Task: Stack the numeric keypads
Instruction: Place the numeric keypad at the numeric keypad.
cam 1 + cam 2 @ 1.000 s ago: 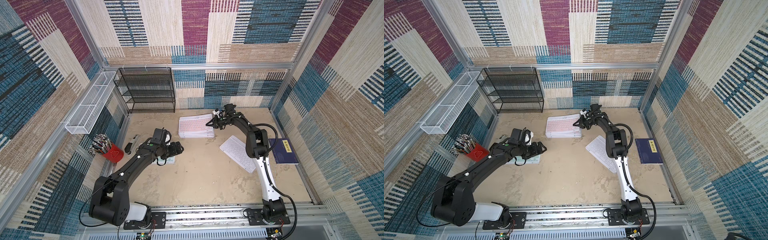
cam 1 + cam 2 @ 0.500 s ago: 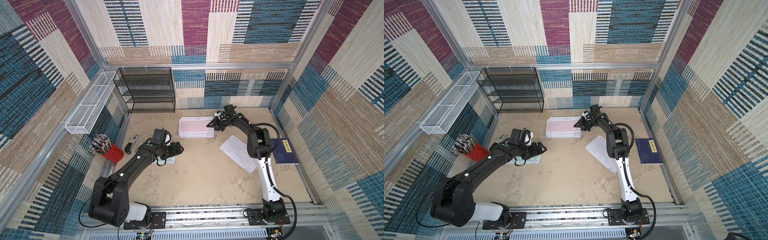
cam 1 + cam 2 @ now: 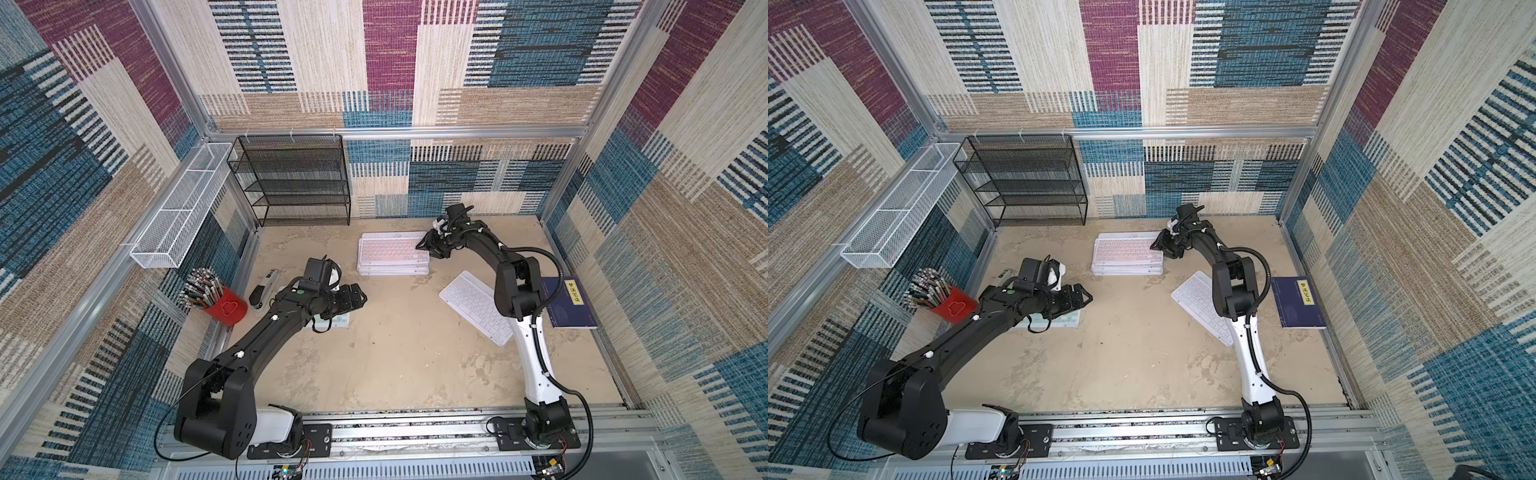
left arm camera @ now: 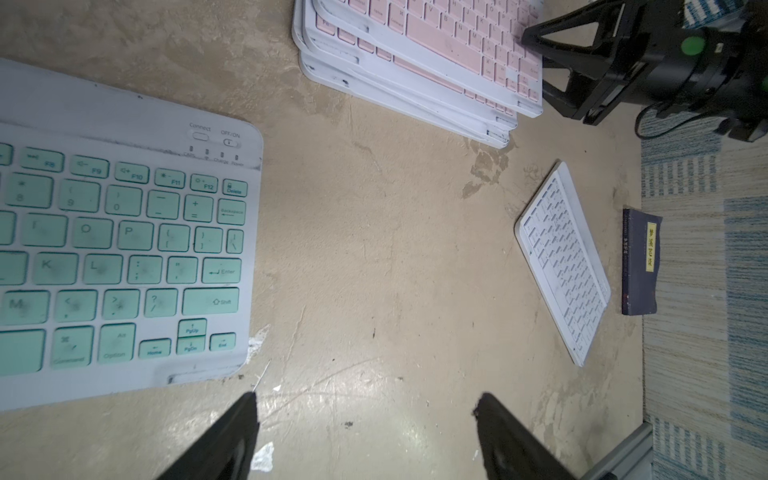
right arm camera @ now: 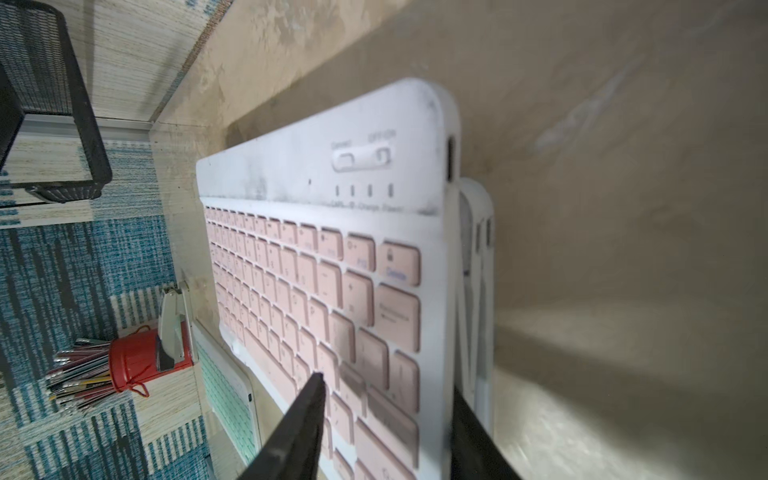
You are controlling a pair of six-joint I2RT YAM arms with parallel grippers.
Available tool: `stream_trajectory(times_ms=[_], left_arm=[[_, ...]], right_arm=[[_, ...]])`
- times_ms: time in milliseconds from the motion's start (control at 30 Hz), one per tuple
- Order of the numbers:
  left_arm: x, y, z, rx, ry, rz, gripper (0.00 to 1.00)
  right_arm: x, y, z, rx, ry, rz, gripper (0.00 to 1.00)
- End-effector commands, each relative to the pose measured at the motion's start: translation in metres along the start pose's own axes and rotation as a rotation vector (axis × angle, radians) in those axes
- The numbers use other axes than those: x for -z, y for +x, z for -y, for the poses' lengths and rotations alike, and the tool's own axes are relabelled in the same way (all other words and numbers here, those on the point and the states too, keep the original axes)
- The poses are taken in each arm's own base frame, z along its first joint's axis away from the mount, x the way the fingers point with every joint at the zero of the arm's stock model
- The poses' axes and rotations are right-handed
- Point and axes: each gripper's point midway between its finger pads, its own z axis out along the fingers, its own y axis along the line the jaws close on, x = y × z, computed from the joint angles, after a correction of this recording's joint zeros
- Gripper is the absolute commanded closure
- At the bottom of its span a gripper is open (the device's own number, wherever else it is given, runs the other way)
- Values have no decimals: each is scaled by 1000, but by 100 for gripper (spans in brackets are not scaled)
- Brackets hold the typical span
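Observation:
A stack of white-framed keypads [image 3: 392,259] lies at the back middle of the floor, a pink-keyed one [image 3: 1127,251] on top. My right gripper [image 3: 426,245] is at the stack's right end. In the right wrist view its jaws [image 5: 386,384] stand apart, one finger over the pink keys and one past the edge, gripping nothing. A mint green keypad [image 4: 124,249] lies partly under my left arm. Just beyond its corner my left gripper [image 3: 359,298] hangs open and empty over bare floor. A white-keyed keypad [image 3: 473,307] lies askew by the right arm.
A dark blue book [image 3: 569,303] lies against the right wall. A stapler [image 3: 264,289] and a red cup of pens [image 3: 220,305] stand at the left. A black wire shelf [image 3: 299,183] fills the back left corner, and a white mesh basket [image 3: 183,208] hangs on the left wall.
The top pink keypad, held tilted at its right end a second ago, now lies flat on the stack, and the right jaws have spread apart. The left arm has not moved.

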Motion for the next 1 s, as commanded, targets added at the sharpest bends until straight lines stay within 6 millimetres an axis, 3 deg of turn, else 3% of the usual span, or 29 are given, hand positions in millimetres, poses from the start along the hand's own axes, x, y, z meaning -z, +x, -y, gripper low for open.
stream_trajectory(times_ms=[0, 533, 767, 967], left_arm=[[3, -1, -1, 2, -8, 12, 15], [1, 1, -4, 1, -14, 9, 15], [1, 0, -4, -4, -21, 10, 15], [2, -1, -5, -6, -24, 18, 15]], right_arm=[[2, 3, 30, -4, 162, 10, 54], [27, 5, 5, 5, 99, 60, 54], [33, 1, 14, 5, 160, 94, 54], [24, 7, 30, -13, 193, 89, 54]])
